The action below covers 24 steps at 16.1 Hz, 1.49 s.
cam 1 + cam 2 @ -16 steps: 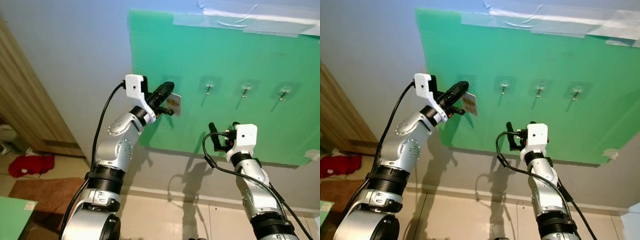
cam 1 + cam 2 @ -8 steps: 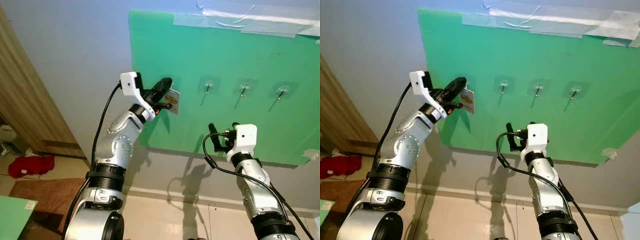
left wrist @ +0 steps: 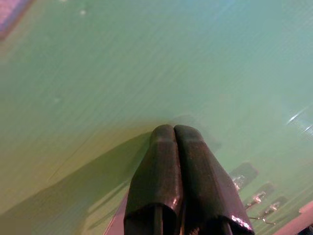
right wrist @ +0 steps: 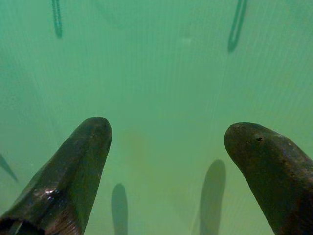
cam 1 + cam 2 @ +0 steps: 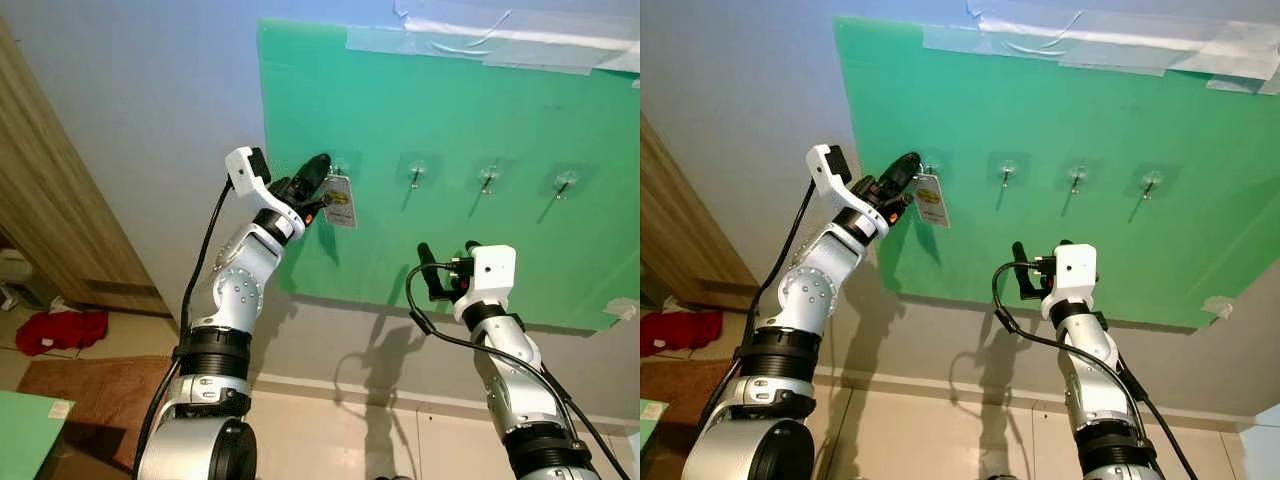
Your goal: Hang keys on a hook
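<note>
The large green plastic board (image 5: 450, 220) taped to the pale wall (image 5: 140, 130) carries a row of four small clear adhesive hooks. The left gripper (image 5: 318, 172), fingers pressed together and clamped on the keys with a white rectangular tag (image 5: 338, 199), is raised to the leftmost hook (image 5: 340, 166); the tag hangs just below the fingertips, touching or nearly touching the board. Judged step: seating the key ring over the hook. The next move calls for a slight lowering onto the prong, then release. The right gripper (image 5: 445, 270), fingers spread and empty, hovers well below the middle hooks (image 5: 452, 175). Open board surface lies below and right; the board's left edge is near.
</note>
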Motion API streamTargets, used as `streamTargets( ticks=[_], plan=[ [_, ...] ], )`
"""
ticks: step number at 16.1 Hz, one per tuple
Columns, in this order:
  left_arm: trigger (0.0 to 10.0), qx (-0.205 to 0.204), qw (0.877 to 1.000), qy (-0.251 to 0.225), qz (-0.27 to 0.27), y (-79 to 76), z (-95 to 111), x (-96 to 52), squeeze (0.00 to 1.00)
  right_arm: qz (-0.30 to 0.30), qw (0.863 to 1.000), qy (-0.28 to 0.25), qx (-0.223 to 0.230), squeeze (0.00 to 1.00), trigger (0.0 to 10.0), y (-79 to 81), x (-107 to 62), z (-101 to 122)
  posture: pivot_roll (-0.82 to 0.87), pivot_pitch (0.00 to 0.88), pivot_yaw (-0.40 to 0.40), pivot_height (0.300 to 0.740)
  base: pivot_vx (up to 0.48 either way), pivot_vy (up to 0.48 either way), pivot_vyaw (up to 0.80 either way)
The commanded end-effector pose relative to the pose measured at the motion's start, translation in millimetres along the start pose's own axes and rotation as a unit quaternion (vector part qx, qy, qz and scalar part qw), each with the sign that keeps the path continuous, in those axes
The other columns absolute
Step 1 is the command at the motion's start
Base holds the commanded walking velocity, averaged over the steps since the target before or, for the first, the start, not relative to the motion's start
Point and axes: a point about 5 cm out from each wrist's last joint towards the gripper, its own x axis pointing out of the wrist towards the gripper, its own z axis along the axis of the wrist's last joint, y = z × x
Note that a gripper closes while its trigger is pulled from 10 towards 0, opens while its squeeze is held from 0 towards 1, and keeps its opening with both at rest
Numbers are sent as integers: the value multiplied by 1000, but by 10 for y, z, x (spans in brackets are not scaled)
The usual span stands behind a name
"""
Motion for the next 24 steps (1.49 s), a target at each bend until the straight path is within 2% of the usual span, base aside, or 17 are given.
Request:
streamTargets(
  ticks=[1,3,5,11,14,17,21,24],
  plan=[
    [0,-9,1000,1,-4,-41,14,32,0,4,1000,5,-2,0,10000,12,-15,-13,-39,0,1,740,0,0,0],
    [0,-4,1000,5,-6,-54,3,31,0,4,1000,6,-2,0,10000,12,-17,-12,-39,0,1,740,0,0,0],
    [0,63,998,32,-1,-80,-62,30,0,4,1000,6,-2,0,10000,13,-18,-12,-39,0,2,740,0,0,0],
    [0,115,992,49,20,-63,-108,26,0,4,1000,8,-2,0,10000,9,-15,-14,-40,0,2,740,0,0,0],
    [0,158,986,51,29,-57,-101,24,0,4,1000,8,-2,0,10000,12,-20,-19,-40,0,2,740,0,0,0],
    [0,230,972,36,29,-86,-48,40,0,4,1000,8,-3,0,10000,14,-14,-16,-40,0,3,740,0,0,0],
    [0,214,977,5,19,-134,13,46,0,5,1000,8,-3,0,10000,17,-14,-16,-40,0,3,740,0,0,0],
    [0,158,987,-25,19,-148,85,53,0,4,1000,8,-3,0,10000,16,-20,-18,-42,0,4,740,0,0,0]
  ],
)
